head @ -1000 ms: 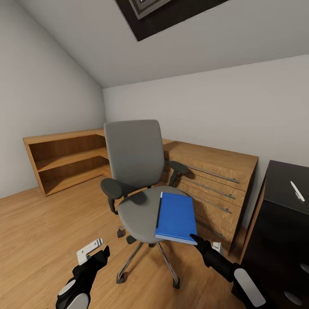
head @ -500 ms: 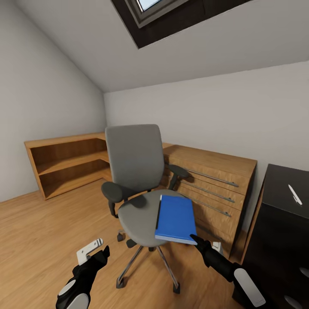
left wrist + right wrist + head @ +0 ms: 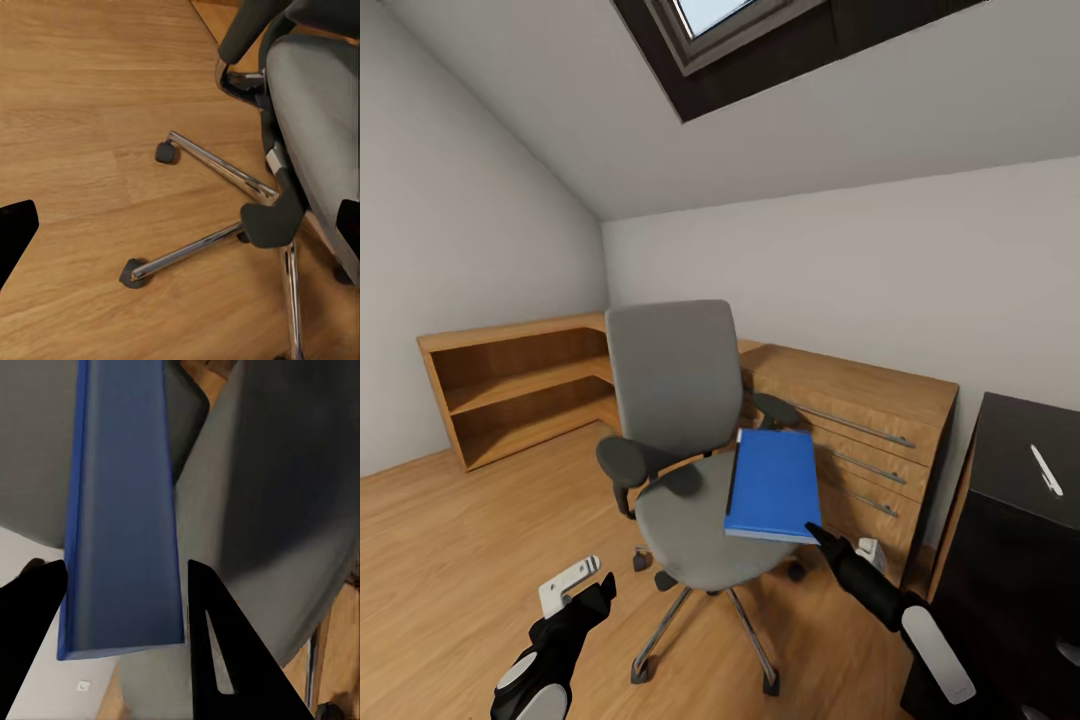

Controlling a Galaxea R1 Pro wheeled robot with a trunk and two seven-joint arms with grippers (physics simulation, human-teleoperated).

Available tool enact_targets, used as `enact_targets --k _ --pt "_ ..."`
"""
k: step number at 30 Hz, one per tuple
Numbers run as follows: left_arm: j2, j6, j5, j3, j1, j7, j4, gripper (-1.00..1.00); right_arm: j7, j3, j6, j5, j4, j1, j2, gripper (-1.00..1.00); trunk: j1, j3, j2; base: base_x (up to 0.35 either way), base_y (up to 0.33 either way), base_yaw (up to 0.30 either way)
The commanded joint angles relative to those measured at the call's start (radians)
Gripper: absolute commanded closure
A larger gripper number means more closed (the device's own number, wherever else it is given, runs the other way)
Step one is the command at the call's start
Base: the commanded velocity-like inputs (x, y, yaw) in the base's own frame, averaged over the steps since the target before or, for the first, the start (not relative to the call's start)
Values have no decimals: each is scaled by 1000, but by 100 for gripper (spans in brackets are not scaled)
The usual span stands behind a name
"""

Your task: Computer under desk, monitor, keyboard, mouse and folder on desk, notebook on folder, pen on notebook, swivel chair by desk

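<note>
The grey swivel chair (image 3: 670,380) stands on the wood floor in the middle of the head view. The blue folder (image 3: 772,485) hangs tilted just above the seat's right side, with my right gripper (image 3: 818,535) shut on its near right corner. In the right wrist view the folder's edge (image 3: 124,510) sits between the two black fingers of the gripper (image 3: 120,577), over the grey seat (image 3: 285,510). My left gripper (image 3: 585,585) is open, low and to the left of the chrome chair base (image 3: 217,169). The black desk (image 3: 1010,520) at the right edge carries a white pen (image 3: 1046,470).
A light wooden dresser (image 3: 860,390) with bar handles stands behind the chair against the wall. A low open wooden shelf (image 3: 510,385) runs along the left wall. A skylight (image 3: 740,30) is set in the sloped ceiling. Bare floor lies to the left.
The folder has risen off the seat with my right gripper and now tilts up at its far end. The view has shifted upward a little. The left arm has kept still.
</note>
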Motion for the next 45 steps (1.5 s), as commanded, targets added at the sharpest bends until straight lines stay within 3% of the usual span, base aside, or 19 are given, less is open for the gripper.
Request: enact_targets --k 1,10,25,32,36,40,41,45 --pt "1 5 1 -1 -1 6 -1 -100 1 -1 1 7 -4 0 1 100 -4 2 7 0 0 0" --pt "0 3 1 -1 -1 8 -1 -100 1 42 -15 31 -11 1 1 100 -39 30 70 -24 0 0" --pt "0 3 2 -2 -1 8 -1 -100 1 48 -19 36 -13 1 1 100 -96 77 175 -266 0 0" --pt "-1 3 3 -3 -1 11 -1 -100 -37 48 -62 57 -133 21 1 100 -123 99 224 -15 0 0" --pt "-3 3 5 -10 -1 12 3 -100 -146 49 -73 88 -229 43 2 100 -138 112 252 -1 0 0" --pt "-7 3 5 -29 -1 11 42 -100 -411 47 -28 88 -483 47 0 100 -154 124 280 0 0 0" --pt "-7 3 4 -31 -1 11 49 -100 -512 48 0 84 -550 47 1 100 -157 127 287 0 0 0" --pt "-6 3 4 -31 -1 11 57 -100 -652 49 40 61 -621 42 3 100 -173 140 315 0 0 0"
